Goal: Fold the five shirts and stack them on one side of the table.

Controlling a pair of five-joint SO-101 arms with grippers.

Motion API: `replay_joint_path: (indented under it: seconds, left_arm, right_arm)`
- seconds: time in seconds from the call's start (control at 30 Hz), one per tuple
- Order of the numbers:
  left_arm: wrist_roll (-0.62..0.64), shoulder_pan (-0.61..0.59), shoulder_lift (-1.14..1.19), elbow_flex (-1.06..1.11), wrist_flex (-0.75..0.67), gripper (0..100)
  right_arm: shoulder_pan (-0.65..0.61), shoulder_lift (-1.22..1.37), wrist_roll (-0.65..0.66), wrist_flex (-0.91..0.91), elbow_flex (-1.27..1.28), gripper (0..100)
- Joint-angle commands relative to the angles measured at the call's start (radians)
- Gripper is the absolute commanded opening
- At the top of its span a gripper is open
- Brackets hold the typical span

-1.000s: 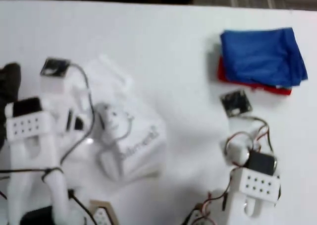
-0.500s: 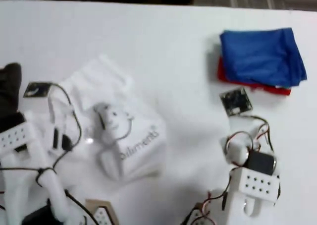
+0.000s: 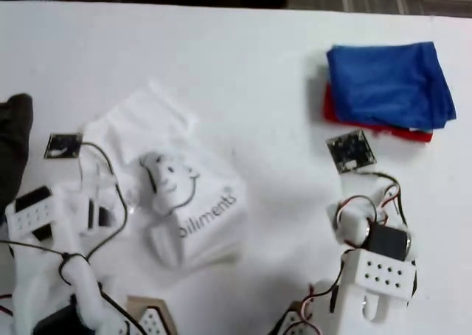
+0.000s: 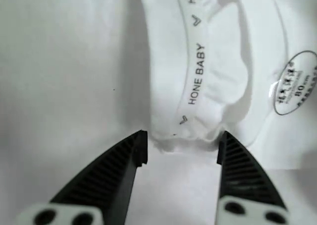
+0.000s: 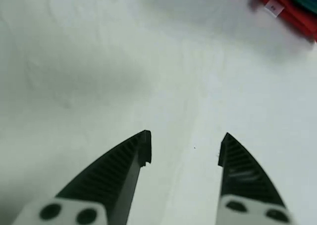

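Note:
A white shirt (image 3: 177, 195) with a cartoon print lies partly folded at the table's centre-left. In the left wrist view its neck band (image 4: 198, 76) ends right at the tips of my left gripper (image 4: 182, 143), which is open and holds nothing. The left arm (image 3: 37, 209) stands at the shirt's near-left side. A folded blue shirt (image 3: 387, 84) rests on a folded red shirt (image 3: 369, 125) at the far right. My right gripper (image 5: 183, 140) is open over bare table, with the red shirt's edge (image 5: 287, 12) beyond it. The right arm (image 3: 380, 272) stands near the front right.
A dark garment (image 3: 15, 136) lies at the table's left edge. The white table (image 3: 243, 69) is bare across the far middle and between the white shirt and the right arm.
The left arm has drawn back toward the near-left, away from the top of the white shirt. The right arm and the blue-on-red stack have not moved.

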Motion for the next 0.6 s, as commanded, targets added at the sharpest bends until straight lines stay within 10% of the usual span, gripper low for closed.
replay_joint_path:
  seconds: [0.0, 0.13, 0.57]
  left_arm:
    - [-0.074, -0.002, -0.017, 0.002, -0.015, 23]
    - [-0.091, -0.002, -0.017, 0.004, -0.034, 1]
    - [-0.086, 0.005, -0.026, -0.077, 0.023, 2]
  right_arm:
    - [0.001, -0.008, 0.008, -0.012, -0.005, 22.2]
    - [0.001, -0.008, 0.008, -0.013, -0.005, 22.2]
    - [0.001, -0.008, 0.002, -0.013, -0.005, 22.2]
